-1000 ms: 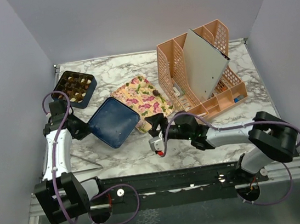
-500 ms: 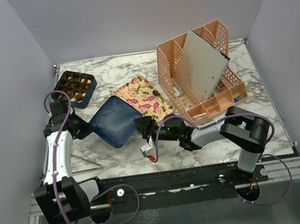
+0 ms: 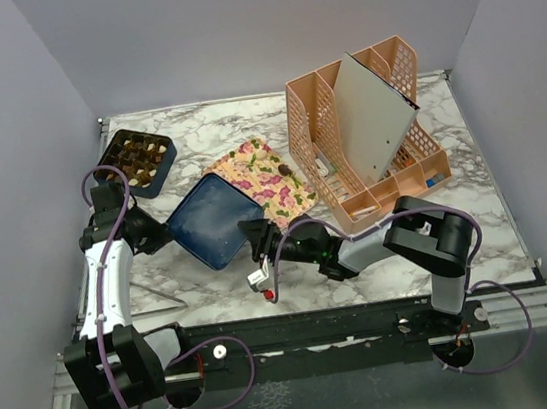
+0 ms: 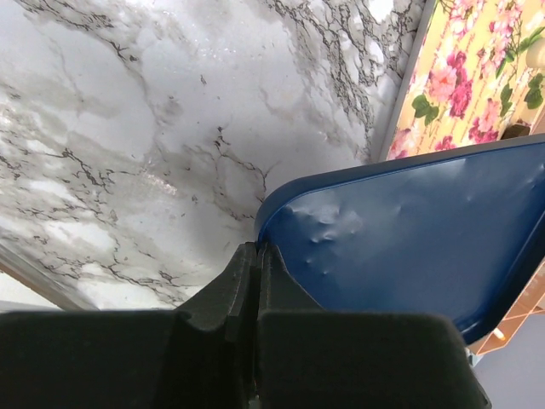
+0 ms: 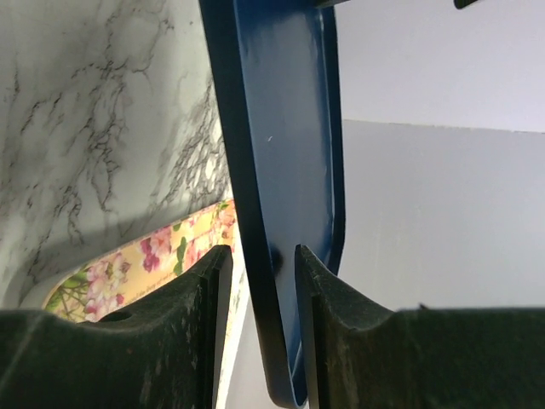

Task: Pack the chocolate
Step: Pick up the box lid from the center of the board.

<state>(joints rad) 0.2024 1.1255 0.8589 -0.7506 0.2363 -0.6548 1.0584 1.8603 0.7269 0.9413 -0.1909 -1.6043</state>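
The blue lid (image 3: 210, 221) spans both arms, chocolate (image 3: 136, 157) beyond
The right gripper (image 5: 264, 256) straddles the lid's near rim, jaws narrow, unclamped; the left gripper (image 4: 255, 256) pinches its left corner; chocolate sits in the gridded box (image 3: 160, 173) past the lid's far-left side, nearest the left arm

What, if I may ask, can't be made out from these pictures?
1. The count of chocolate in the box: top view, pieces too small.
2. What the organiser holds: top view, its grey panel and walls hide it.
3. The blue lid whole: right wrist view, cut off by the top edge; left wrist view, by the right edge.
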